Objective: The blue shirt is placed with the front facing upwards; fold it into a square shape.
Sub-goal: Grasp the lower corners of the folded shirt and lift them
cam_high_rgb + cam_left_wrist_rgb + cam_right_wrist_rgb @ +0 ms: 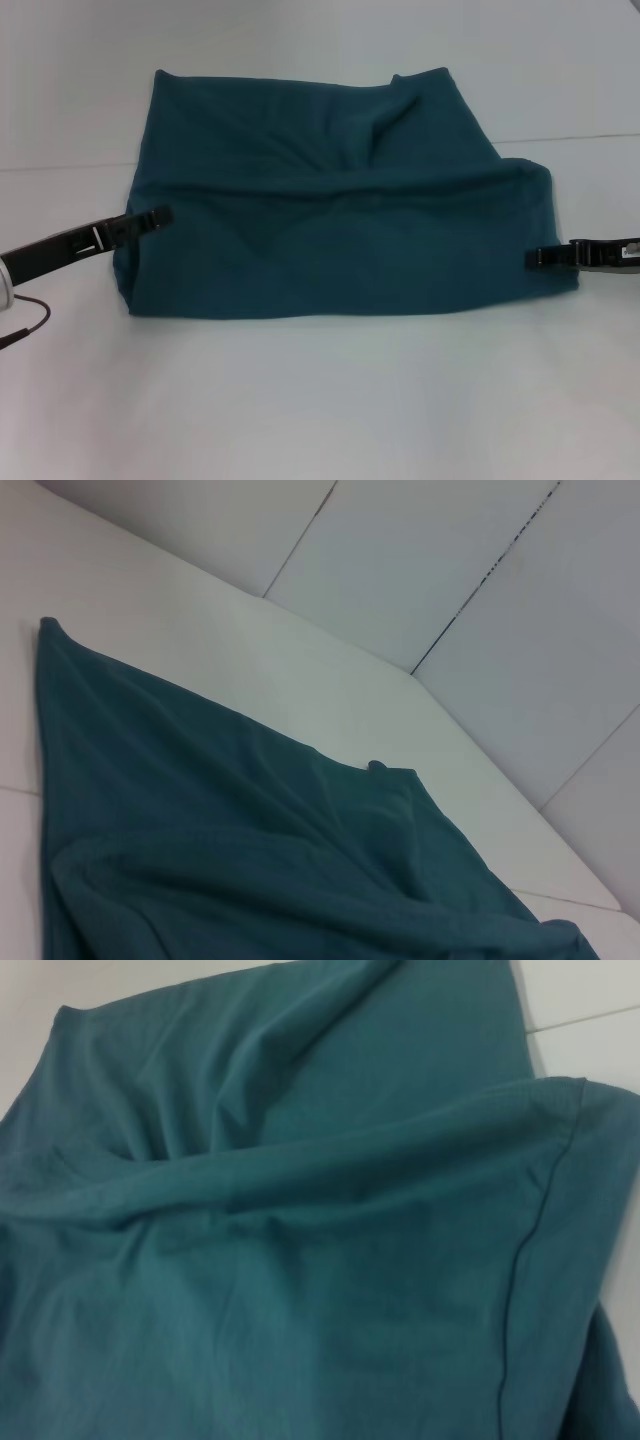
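Observation:
The blue shirt (330, 230) lies bunched and doubled over in the middle of the white table, with only plain teal cloth showing. A raised fold runs across its width. My left gripper (150, 218) reaches in from the left and hovers above the shirt's left edge. From the right, my right gripper (537, 257) meets the shirt's right edge. The left wrist view looks along the shirt (250, 860) toward its far corner. Filling the right wrist view is the shirt (300, 1240), seen close up with a stitched hem line.
The white table (320, 400) stretches toward me in front of the shirt, and a seam in its surface runs behind the shirt. A thin dark cable (25, 325) hangs by the left arm. Pale panelled walls (480, 610) stand beyond the table's far edge.

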`<state>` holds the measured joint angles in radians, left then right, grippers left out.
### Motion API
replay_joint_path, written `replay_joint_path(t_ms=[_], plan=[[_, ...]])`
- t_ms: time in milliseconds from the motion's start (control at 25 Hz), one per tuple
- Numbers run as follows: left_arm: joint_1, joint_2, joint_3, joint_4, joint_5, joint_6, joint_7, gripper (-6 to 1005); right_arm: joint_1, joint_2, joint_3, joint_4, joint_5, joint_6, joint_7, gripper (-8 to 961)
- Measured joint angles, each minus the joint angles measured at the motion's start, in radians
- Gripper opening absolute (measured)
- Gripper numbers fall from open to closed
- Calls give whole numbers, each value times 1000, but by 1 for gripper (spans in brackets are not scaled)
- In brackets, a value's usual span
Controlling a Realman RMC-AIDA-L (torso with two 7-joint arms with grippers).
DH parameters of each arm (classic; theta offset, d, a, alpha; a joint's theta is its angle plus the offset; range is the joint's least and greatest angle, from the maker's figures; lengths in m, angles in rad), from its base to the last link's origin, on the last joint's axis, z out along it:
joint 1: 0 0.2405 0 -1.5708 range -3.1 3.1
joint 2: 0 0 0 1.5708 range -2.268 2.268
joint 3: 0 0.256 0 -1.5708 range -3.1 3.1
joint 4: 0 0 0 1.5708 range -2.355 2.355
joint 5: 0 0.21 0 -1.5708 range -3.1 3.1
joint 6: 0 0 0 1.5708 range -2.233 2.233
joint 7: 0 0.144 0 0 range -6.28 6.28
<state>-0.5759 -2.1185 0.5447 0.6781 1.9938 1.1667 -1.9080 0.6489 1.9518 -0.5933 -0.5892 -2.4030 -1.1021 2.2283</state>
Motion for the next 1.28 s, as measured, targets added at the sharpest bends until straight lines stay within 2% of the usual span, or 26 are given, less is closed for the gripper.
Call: replay_joint_path(t_ms=[160, 360, 600, 1040, 1280], plan=[[0, 0, 0, -1, 0, -3, 0, 862, 8, 5, 0, 15, 0, 32, 0, 596], [1, 0, 2, -4, 0, -7, 3, 861, 20, 17, -4, 26, 0, 46, -25, 398], [1, 0, 4, -7, 18, -14, 4, 861, 24, 19, 2, 27, 8, 47, -25, 162], [13, -4, 4, -9, 43, -64, 1, 862, 12, 23, 6, 19, 10, 48, -25, 37], [7, -5, 4, -10, 136, -78, 0, 861, 8, 23, 7, 19, 10, 53, -25, 39]])
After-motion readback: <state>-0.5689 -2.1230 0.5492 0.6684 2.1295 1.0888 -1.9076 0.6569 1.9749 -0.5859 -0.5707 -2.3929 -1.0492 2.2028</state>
